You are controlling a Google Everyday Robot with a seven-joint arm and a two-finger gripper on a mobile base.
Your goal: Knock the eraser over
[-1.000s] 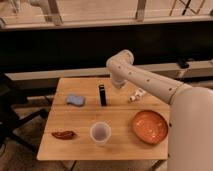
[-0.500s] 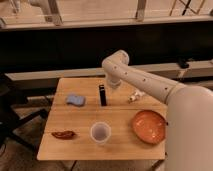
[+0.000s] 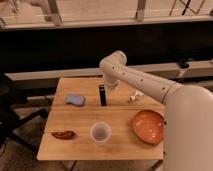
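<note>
The eraser (image 3: 102, 95) is a slim black block standing upright near the middle back of the wooden table (image 3: 80, 140). My gripper (image 3: 109, 86) hangs down from the white arm's bent elbow (image 3: 113, 62). It sits just right of the eraser's top, very close to it or touching it; I cannot tell which. The arm runs back to the lower right of the view.
A light blue pad (image 3: 75, 100) lies left of the eraser. A clear cup (image 3: 100, 133) stands at the front middle, an orange plate (image 3: 148, 125) at the right, and a red-brown item (image 3: 63, 134) at the front left. A small white object (image 3: 134, 96) lies right of the gripper.
The arm's elbow and gripper have moved left, from a little right of the eraser to right beside it. The eraser still stands upright.
</note>
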